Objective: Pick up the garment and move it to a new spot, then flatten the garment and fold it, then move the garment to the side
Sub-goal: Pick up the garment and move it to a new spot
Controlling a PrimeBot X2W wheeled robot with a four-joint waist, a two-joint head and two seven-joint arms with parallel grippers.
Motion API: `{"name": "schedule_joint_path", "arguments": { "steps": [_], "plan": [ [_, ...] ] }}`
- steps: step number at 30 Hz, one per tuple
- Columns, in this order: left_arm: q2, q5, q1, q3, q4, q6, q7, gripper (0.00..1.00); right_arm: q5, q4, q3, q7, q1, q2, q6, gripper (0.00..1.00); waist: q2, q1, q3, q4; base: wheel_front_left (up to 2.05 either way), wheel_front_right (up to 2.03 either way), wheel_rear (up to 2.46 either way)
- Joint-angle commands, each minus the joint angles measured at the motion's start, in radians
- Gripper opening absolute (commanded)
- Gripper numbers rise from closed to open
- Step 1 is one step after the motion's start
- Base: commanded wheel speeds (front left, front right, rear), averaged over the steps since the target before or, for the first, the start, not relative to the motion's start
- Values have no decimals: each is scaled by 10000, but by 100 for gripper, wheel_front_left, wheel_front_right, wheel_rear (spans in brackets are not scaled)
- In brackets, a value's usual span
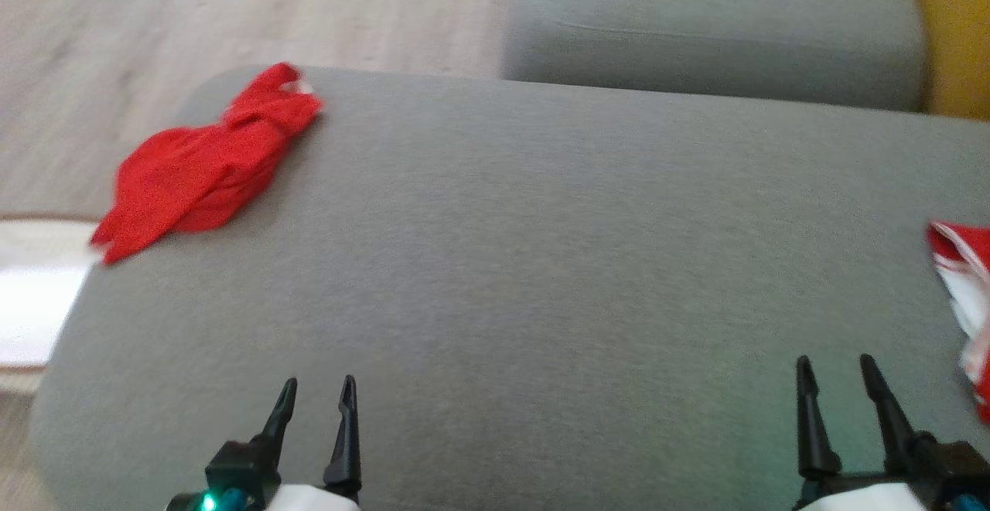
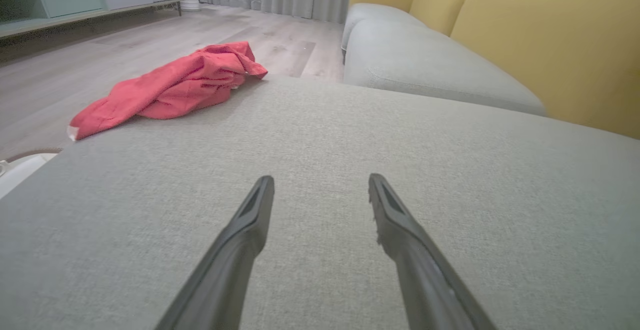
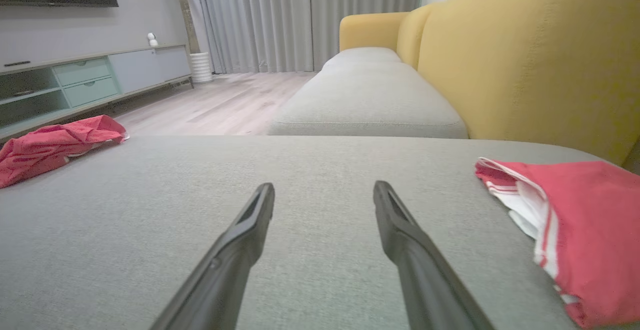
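Head view: crumpled red garment (image 1: 205,167) on grey cushion (image 1: 541,264)

Crumpled red garment (image 1: 205,175) — far left

On wide cushion (image 1: 541,279), far-left corner: garment (image 1: 205,167), one end over left edge. At right edge of same cushion: second garment (image 1: 963,279), well apart from first. At near edge: left gripper (image 1: 319,379) near-left, right gripper (image 1: 834,358) near-right, both pointing away across cushion, right one near second garment, left one well apart from garment. Behind cushion, toward right: sofa seat (image 1: 711,24), with backrest (image 3: 540,60) along its right side. Behind and left of cushion: floor (image 1: 232,8). Across floor, far left: low cabinet (image 3: 75,80). At far end: curtain (image 3: 300,20).
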Motion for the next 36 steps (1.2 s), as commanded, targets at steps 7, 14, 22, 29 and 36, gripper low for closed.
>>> {"name": "schedule_joint_path", "arguments": {
  "steps": [7,14,22,29,36],
  "plan": [
    [-56,98,4,636,-454,56,-124,100,157,-367,1018,-121,-448,-97,67,100,-1,0,-128,2323,0,0,0],
    [-57,-32,258,690,-845,246,-124,100,98,-301,1213,-122,-475,-97,67,100,-1,0,63,2624,0,0,0],
    [-57,-446,-950,1178,-1294,347,-124,100,-435,-651,1040,-122,-957,-97,67,100,-1,0,1661,1927,0,0,0],
    [408,-729,-4452,1835,-143,117,447,100,-865,-1158,797,-122,-1736,-624,67,100,-1,0,3938,1436,0,0,0],
    [1145,-736,-8566,1979,2272,-2,2164,100,-755,-1629,771,-98,-2182,-1512,67,100,-1,0,5603,1162,0,0,0]
  ]
}}
